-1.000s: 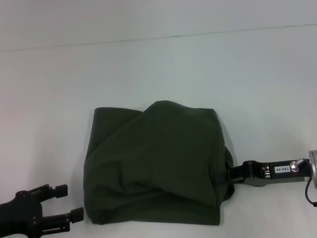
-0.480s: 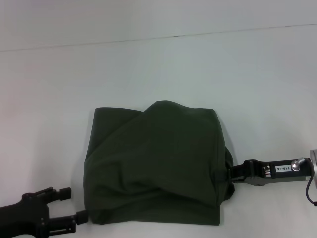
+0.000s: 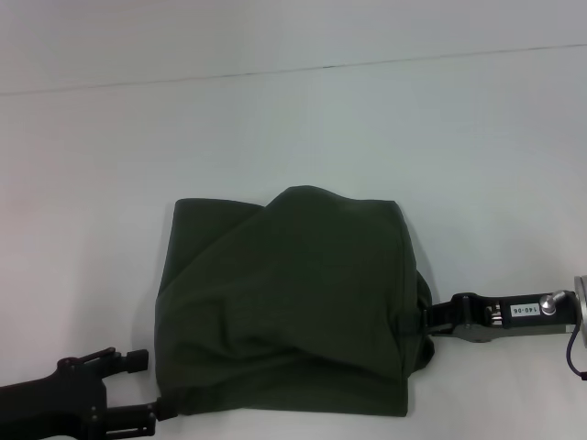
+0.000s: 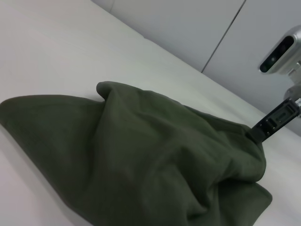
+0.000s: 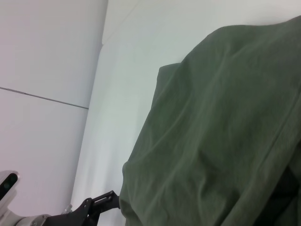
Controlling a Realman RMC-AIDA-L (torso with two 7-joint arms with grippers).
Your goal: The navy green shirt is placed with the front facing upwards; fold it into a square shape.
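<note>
The navy green shirt (image 3: 289,302) lies folded into a rough, rumpled rectangle in the middle of the table, showing plain dark green cloth with no lettering. It also fills the left wrist view (image 4: 141,160) and the right wrist view (image 5: 221,132). My left gripper (image 3: 151,387) is open at the shirt's near left corner, and its nearer finger touches the hem. At the shirt's right edge my right gripper (image 3: 424,321) is shut on the bunched cloth, fingertips buried in the fold. It also shows in the left wrist view (image 4: 264,128).
The white table (image 3: 293,137) stretches around the shirt, with its far edge meeting the wall (image 3: 293,32). The right wrist camera housing (image 4: 282,49) shows beyond the shirt. The left gripper (image 5: 96,205) shows in the right wrist view.
My left gripper has slid right to the shirt's near left corner, still open. The right gripper and the shirt have stayed put.
</note>
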